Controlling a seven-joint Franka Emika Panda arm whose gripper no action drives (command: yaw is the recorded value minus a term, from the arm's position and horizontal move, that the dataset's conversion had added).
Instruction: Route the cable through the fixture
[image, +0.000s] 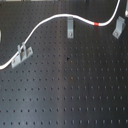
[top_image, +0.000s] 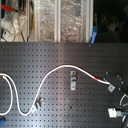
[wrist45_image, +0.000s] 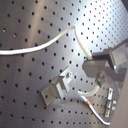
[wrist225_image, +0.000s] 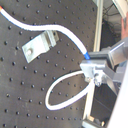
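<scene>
Jaws (wrist225_image: 95, 67) — seemingly clamped on cable (wrist225_image: 65, 35)

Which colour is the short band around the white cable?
Red. The band on the cable shows best in the first exterior view, between two metal clips.

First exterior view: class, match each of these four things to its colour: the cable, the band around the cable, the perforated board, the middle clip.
Column one:
1. cable
2. band around the cable
3. perforated board
4. middle clip

Column two:
a. black
b. red
c. white
d. grey metal

Pairs: 1-c; 2-b; 3-a; 4-d
</scene>
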